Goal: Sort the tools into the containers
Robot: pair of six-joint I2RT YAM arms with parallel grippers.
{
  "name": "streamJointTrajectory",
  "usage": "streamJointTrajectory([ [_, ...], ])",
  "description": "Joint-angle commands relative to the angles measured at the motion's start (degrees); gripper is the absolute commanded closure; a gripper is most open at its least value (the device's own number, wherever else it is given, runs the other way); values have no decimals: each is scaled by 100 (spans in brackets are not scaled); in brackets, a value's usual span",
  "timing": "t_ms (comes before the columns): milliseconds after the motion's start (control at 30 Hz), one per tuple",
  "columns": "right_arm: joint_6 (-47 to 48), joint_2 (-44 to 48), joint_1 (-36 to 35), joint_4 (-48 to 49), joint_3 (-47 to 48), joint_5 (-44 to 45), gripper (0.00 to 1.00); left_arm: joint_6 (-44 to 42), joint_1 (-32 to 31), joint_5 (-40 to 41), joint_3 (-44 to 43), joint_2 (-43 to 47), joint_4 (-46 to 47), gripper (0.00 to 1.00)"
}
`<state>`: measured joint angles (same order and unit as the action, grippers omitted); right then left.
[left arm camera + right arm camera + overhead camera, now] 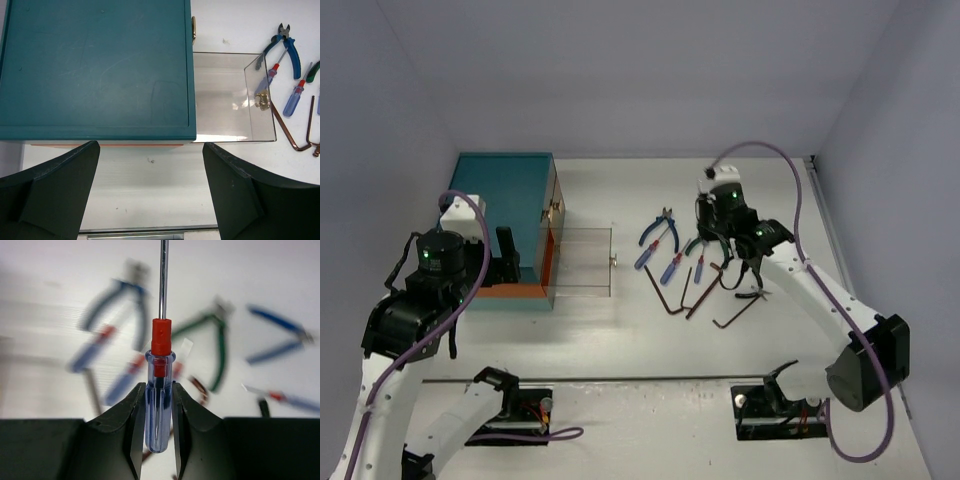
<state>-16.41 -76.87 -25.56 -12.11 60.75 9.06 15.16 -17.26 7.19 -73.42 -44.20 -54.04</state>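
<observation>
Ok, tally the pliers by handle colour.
Blue pliers: 2
Green pliers: 1
Total: 3

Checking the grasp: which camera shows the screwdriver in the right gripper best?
Right wrist: the screwdriver is sharp and centred, its clear blue handle clamped in the right gripper. In the top external view it is too small to make out; the left wrist view does not show it.
</observation>
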Motion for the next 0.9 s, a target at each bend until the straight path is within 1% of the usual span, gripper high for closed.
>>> streamJointTrajectory([
  [0, 1443, 102, -1056, 161, 1209, -861, 100, -110, -32, 196, -323, -138, 188, 19],
  [67, 1680, -156, -1647, 165, 1768, -1315, 100, -119, -32, 247, -365, -159, 183, 19],
  [167, 1962, -772, -2076, 165, 2221, -1626, 100, -108, -32, 282, -422, -157, 185, 19],
  [333, 2107, -1591, -2658, 175, 2805, -1637, 98, -38, -23, 450, -390, -121, 210, 19],
  [500, 2054, -2170, -2932, 250, 3076, -1690, 97, 38, -23, 477, -268, 28, 208, 19],
  [633, 1866, -2565, -3003, 389, 3092, -1715, 95, 44, -19, 481, -230, 109, 192, 19],
  [767, 1746, -2738, -3025, 613, 3039, -1645, 91, 76, -23, 485, -181, 166, 192, 19],
  [867, 1642, -2799, -3025, 680, 3048, -1528, 91, 136, -20, 459, -172, 163, 192, 19],
])
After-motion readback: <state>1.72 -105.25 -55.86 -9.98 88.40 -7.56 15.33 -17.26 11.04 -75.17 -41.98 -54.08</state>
